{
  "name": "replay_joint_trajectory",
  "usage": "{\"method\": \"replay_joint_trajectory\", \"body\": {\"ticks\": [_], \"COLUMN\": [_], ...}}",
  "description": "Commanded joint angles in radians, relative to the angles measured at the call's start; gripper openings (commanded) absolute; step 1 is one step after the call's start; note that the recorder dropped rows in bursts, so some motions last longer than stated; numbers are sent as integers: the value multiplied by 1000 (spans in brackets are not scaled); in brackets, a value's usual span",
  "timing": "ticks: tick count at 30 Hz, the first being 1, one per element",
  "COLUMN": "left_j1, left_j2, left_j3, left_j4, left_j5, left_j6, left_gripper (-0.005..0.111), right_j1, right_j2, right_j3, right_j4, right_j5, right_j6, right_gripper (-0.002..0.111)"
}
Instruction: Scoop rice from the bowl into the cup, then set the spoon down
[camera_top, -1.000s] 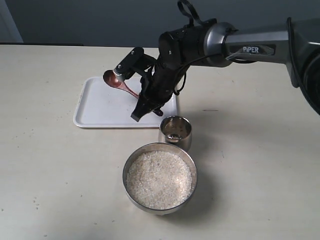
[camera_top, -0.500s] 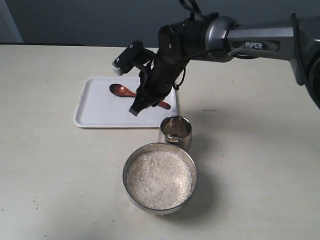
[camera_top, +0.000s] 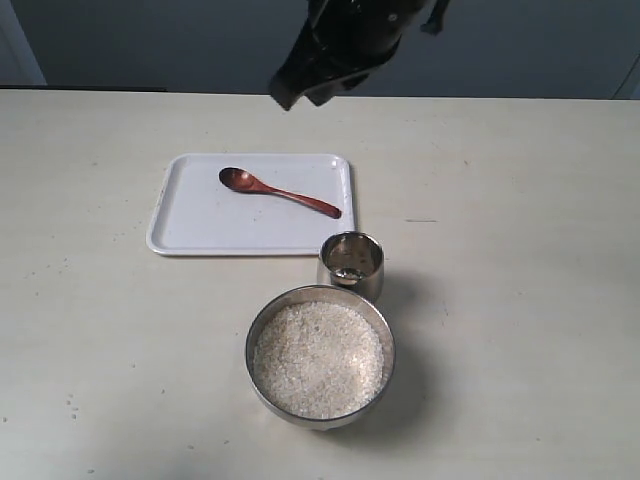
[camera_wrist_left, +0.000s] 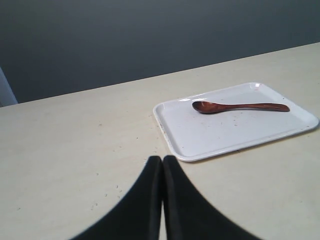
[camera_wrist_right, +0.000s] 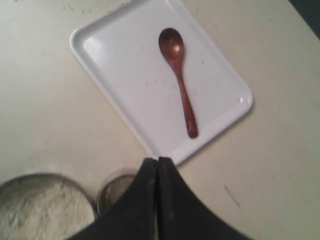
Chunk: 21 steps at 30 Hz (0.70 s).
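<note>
The reddish-brown wooden spoon (camera_top: 280, 192) (camera_wrist_left: 240, 106) (camera_wrist_right: 179, 80) lies flat on the white tray (camera_top: 200, 225), touched by nothing. The small steel cup (camera_top: 350, 265) (camera_wrist_right: 116, 187) stands between the tray and the wide steel bowl (camera_top: 300, 415), which is full of white rice (camera_top: 318, 358) (camera_wrist_right: 35, 210). What the cup holds is unclear. My right gripper (camera_top: 287, 98) (camera_wrist_right: 158, 160) hangs high above the tray's far edge, shut and empty. My left gripper (camera_wrist_left: 162, 159) is shut and empty, high over bare table beside the tray (camera_wrist_left: 225, 135); the exterior view does not show it.
A few small dark specks mark the table near my left gripper. A dark wall (camera_top: 150, 40) runs along the table's far edge. A short dark mark (camera_top: 420, 220) sits on the table to the right of the tray.
My right gripper let go of the spoon, which now lies on the tray. The arm then rose and pulled back toward the far edge, and its jaws shut.
</note>
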Motion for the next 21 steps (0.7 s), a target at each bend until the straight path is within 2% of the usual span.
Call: {"method": "replay_joint_trajectory", "body": {"ticks": [1, 6, 9, 16, 19, 21], "left_j1": [-2, -2, -2, -2, -2, -2], "left_j2": [-4, -4, -4, -4, -4, -4], "left_j3": [-2, -2, -2, -2, -2, -2], "left_j4": [-1, -1, -1, -1, -1, -1], "left_j5": [-15, -15, -15, -15, -15, -15], "left_j6": [-2, -2, -2, -2, -2, -2], "left_gripper": [1, 1, 1, 1, 1, 1], "right_j1": [-4, -4, -4, -4, -4, -6], "right_j2": [-125, -294, -415, -591, -622, -652], "right_j3": [19, 134, 189, 195, 195, 202], "right_j4": [-107, -77, -79, -88, -172, -334], "right_j5": [169, 169, 169, 129, 93, 70], "right_j6": [46, 71, 209, 243, 324, 481], "right_gripper": [-1, -1, -1, -1, -1, -1]}}
